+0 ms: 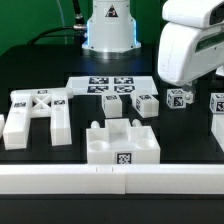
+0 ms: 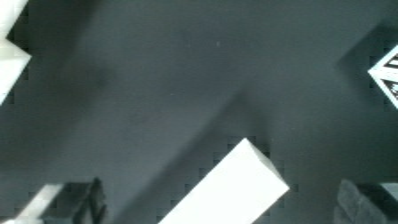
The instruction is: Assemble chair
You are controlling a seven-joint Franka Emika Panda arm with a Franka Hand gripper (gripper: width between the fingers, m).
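The chair parts lie loose on the black table. An H-shaped piece (image 1: 35,115) lies at the exterior view's left. The seat block (image 1: 120,143) stands front centre. Small tagged pegs (image 1: 147,103) (image 1: 178,97) and another part (image 1: 218,103) lie towards the right. The arm's hand (image 1: 190,45) hangs above the right-hand parts, and its fingertips can be seen in that view. In the wrist view my gripper (image 2: 222,205) is open, with its fingers (image 2: 71,200) wide apart. A white part (image 2: 240,185) lies below between them, touching neither. A tagged part (image 2: 388,85) shows at the frame's edge.
The marker board (image 1: 110,85) lies flat behind the seat block. A long white rail (image 1: 110,180) runs along the table's front edge. The robot base (image 1: 108,30) stands at the back centre.
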